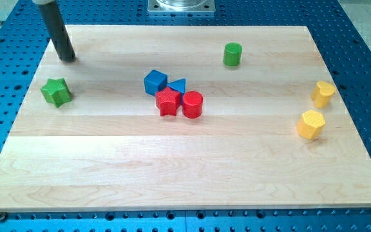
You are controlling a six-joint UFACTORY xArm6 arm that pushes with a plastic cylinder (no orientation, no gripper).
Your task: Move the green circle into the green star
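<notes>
Inspector: Start with the surface (192, 167). Condition?

Assessor: A pale wooden board on a blue perforated base. The lower half carries nothing, so there is wide room to travel there.

Inspector: The rod?

Assessor: No pincer is fitted, so nothing opens, shuts or is held; my tip (67, 58) rests near the view's top-left corner, just above the green star (56, 92) and apart from it.

Inspector: The task's thing?

Assessor: The green circle (232, 54) stands at the view's upper right of centre, well apart from the star and near the top edge (little room behind it on that side).

Inspector: Obstructions?

Assessor: A central cluster: blue cube (154, 82), blue triangle (178, 86), red star (167, 102) and red circle (192, 104), packed touching or nearly so. In my judgement it sits just below the straight line from circle to star. Two yellow blocks (312, 124) (323, 94) near the right edge are out of the way.

Inspector: Next requirement?

Assessor: Probably bring my tip round to the circle's right side, then push leftward along the upper strip.
</notes>
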